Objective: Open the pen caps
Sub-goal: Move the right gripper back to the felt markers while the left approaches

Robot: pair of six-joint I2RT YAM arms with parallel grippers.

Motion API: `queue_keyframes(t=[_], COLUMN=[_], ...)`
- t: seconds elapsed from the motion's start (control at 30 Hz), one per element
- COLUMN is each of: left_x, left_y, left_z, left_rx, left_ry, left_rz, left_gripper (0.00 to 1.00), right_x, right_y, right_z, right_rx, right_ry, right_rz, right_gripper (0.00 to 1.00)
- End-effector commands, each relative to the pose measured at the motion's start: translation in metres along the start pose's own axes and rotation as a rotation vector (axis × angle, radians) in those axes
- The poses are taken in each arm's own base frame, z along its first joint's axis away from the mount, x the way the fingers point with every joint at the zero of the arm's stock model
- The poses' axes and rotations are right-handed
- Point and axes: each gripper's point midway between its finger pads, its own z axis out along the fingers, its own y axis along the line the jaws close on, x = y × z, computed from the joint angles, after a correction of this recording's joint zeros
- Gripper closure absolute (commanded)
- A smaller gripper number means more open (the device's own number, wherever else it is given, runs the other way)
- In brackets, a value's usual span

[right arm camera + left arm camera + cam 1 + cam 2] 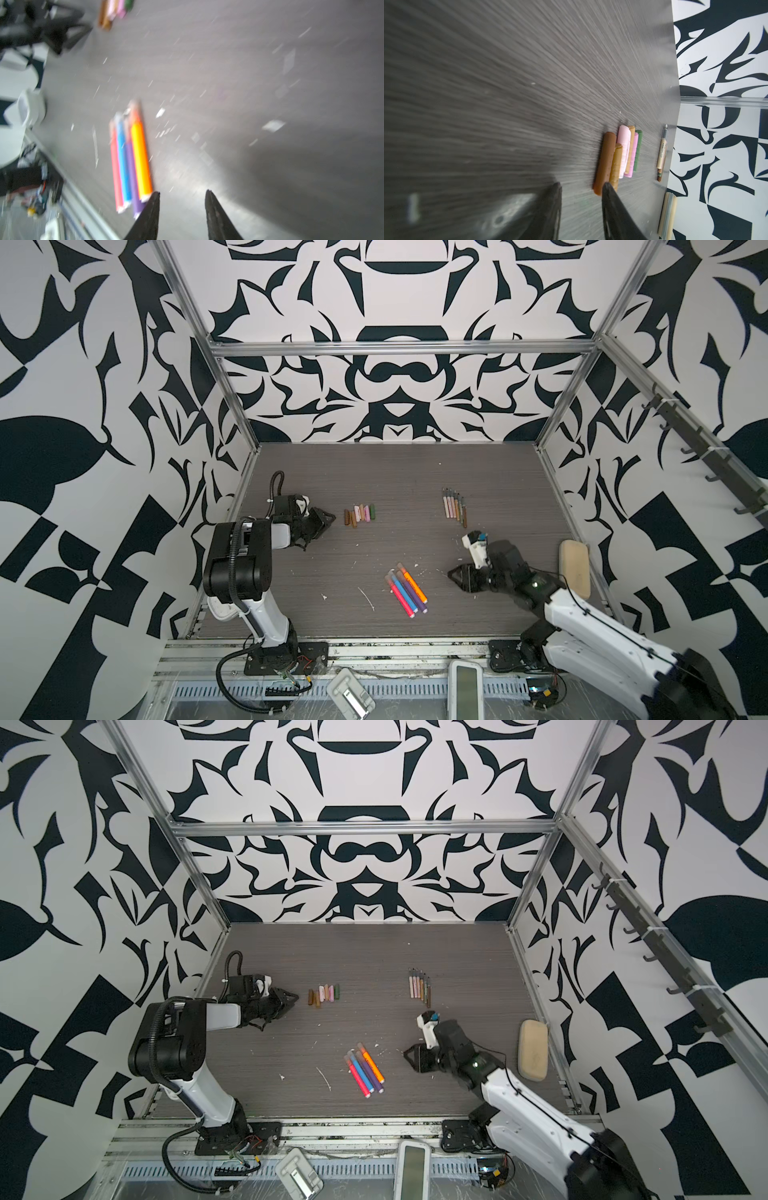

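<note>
Looking at both top views, the pen caps (pixel 360 514) (pixel 324 995) sit in a tight row at centre-left of the desk (pixel 374 472). The thin pens (pixel 455 508), nibs bare, are lined up right of centre, and four thick markers (pixel 407 588) lie touching side by side at lower centre, pale caps apparently still on. The left end effector (pixel 331 516) hangs just beside the cap row, and the right end effector (pixel 451 573) sits near the markers, off to their right. In the left wrist view the jaws are parted a modest way with nothing between them, and the brown cap (pixel 604 162) is right next to one fingertip (pixel 606 189). The right wrist view is pretty smeared, but it shows the same thing: a modest empty gap, with the marker ends just beside one fingertip (pixel 155 197). My worry is that those markers are packed so close a finger going in could shove the neighbours or pinch two at once. A careless swing on the left could also scatter the caps everywhere.
</note>
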Motion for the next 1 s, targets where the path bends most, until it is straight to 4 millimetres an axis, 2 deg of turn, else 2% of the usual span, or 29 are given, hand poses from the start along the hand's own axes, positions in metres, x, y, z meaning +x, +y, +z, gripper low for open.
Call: queue_keyframes(t=[0.0, 0.03, 0.17, 0.33, 0.4, 0.5, 0.67, 0.83, 0.87, 0.9, 0.97], left_x=[0.001, 0.003, 0.007, 0.014, 0.015, 0.015, 0.009, 0.000, -0.001, 0.002, 0.023], left_y=[-0.003, -0.003, 0.000, 0.001, 0.000, -0.001, -0.008, -0.033, -0.037, -0.040, -0.033], left_z=[-0.008, -0.009, -0.009, -0.010, -0.012, -0.016, -0.026, -0.046, -0.051, -0.054, -0.054], left_rx=[0.013, 0.013, 0.008, 0.020, 0.023, 0.020, -0.010, 0.010, -0.003, -0.032, -0.134], left_ry=[-0.030, -0.033, -0.023, -0.012, -0.018, -0.032, -0.060, -0.171, -0.218, -0.260, -0.342], left_rz=[0.008, 0.012, 0.011, 0.005, 0.010, 0.012, 0.039, 0.083, 0.102, 0.128, 0.198], left_gripper=[0.64, 0.64, 0.64, 0.64, 0.64, 0.63, 0.62, 0.63, 0.64, 0.69, 0.78], right_x=[0.000, 0.003, -0.006, 0.008, 0.010, 0.007, 0.009, 0.006, 0.007, 0.008, 0.012], right_y=[-0.003, 0.006, 0.037, 0.044, 0.050, 0.047, 0.032, 0.035, 0.036, 0.036, 0.036], right_z=[-0.003, -0.005, -0.024, -0.011, -0.013, -0.016, -0.009, -0.013, -0.011, -0.009, -0.003], right_rx=[0.044, 0.015, -0.039, -0.047, -0.057, -0.037, -0.007, 0.006, 0.002, -0.003, -0.001], right_ry=[-0.149, -0.154, -0.145, -0.068, -0.046, -0.067, -0.111, -0.104, -0.098, -0.089, -0.066], right_rz=[0.123, 0.118, 0.075, 0.070, 0.048, 0.010, -0.019, -0.080, -0.085, -0.086, -0.092], right_gripper=[0.62, 0.63, 0.67, 0.69, 0.69, 0.68, 0.67, 0.67, 0.67, 0.67, 0.68])
